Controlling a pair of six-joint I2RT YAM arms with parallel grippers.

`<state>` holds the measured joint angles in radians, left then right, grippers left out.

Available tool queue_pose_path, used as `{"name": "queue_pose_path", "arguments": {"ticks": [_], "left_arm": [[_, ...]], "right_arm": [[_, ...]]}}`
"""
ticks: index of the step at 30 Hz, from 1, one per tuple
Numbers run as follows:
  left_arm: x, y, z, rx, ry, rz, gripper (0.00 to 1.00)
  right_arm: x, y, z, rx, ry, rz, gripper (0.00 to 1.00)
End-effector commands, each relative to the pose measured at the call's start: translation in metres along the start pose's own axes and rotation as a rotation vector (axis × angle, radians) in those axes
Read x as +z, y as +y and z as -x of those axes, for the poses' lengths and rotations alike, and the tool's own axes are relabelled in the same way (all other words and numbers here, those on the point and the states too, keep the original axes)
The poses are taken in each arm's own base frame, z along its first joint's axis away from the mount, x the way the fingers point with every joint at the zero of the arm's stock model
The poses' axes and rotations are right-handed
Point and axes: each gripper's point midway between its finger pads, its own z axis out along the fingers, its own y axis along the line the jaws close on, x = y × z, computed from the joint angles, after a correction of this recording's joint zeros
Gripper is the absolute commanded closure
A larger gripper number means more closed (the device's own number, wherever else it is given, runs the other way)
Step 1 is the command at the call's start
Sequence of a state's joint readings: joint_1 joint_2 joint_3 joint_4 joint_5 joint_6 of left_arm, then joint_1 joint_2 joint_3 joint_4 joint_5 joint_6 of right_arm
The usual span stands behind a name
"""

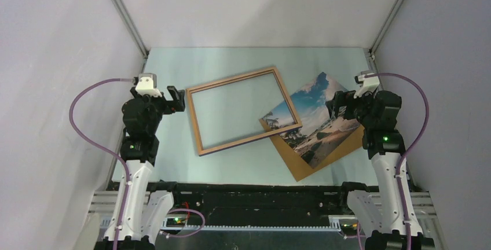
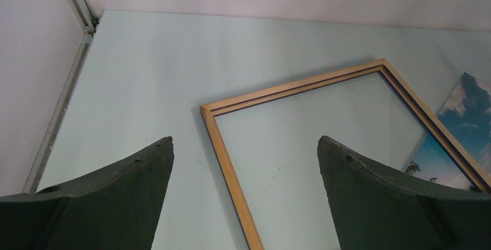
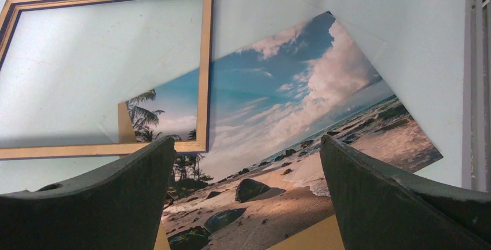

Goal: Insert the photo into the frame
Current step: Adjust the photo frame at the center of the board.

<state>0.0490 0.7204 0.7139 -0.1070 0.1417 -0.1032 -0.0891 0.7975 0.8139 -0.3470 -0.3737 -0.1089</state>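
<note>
The photo (image 1: 315, 117) lies face up, beach and palms showing, beneath the right claw (image 1: 337, 105) and stretching ahead of it. In the right wrist view, the photo (image 3: 289, 105) fills the gap between the two dark fingers (image 3: 399, 203) and runs on beyond them. That claw (image 3: 248, 140) is spread wide and holds nothing.

Under the photo sits a brown board (image 1: 301, 166), tilted the same way. Its bare edge shows on the side nearest the arm bases, right below the right claw's fingertips (image 3: 307, 235).

The frame (image 1: 231, 79) lies flat, ahead and to the left of the right claw, with its light wood side up and the pale table visible through its pane. One corner of the frame (image 3: 204, 59) rests over the photo's palm-tree corner, so the two overlap there. The rest of the frame lies well away from the photo.

The left claw (image 1: 176, 99) is at the frame's far side, just beside its opposite corner and apart from it. From the left wrist, that corner of the frame (image 2: 226, 169) sits ahead of the open gap, with a sliver of photo (image 2: 457, 140) far off to the right. This claw (image 2: 244, 140) is also spread wide, with nothing between its fingers (image 2: 116, 198).

All of this rests on a pale green table (image 1: 173, 65).
</note>
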Motion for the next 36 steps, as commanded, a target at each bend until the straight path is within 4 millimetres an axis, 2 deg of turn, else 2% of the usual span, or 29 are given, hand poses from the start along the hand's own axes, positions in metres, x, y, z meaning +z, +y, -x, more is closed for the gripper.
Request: {"name": "queue_pose_path", "arguments": {"ticks": [1,10,18,22,29,36], "left_arm": [[0.001,0.005,0.007,0.023,-0.035,0.018,0.02],[-0.001,0.012,0.01,0.03,-0.03,0.058,0.02],[-0.007,0.014,0.023,0.021,-0.046,0.082,0.02],[-0.003,0.008,0.016,0.011,-0.025,0.046,0.02],[0.007,0.003,0.0,-0.053,0.036,0.02,0.02],[0.022,0.006,-0.022,-0.023,0.148,0.021,0.02]], "right_arm": [[-0.002,-0.001,0.005,-0.019,-0.016,-0.002,0.0],[-0.002,0.0,0.005,-0.018,-0.014,0.004,0.0],[-0.001,0.0,0.01,0.0,-0.033,-0.004,0.0],[0.001,0.0,0.012,0.008,-0.036,-0.007,0.0],[0.017,0.0,0.013,-0.002,-0.005,-0.033,0.0],[0.043,0.017,0.005,-0.047,0.04,-0.006,0.0]]}}
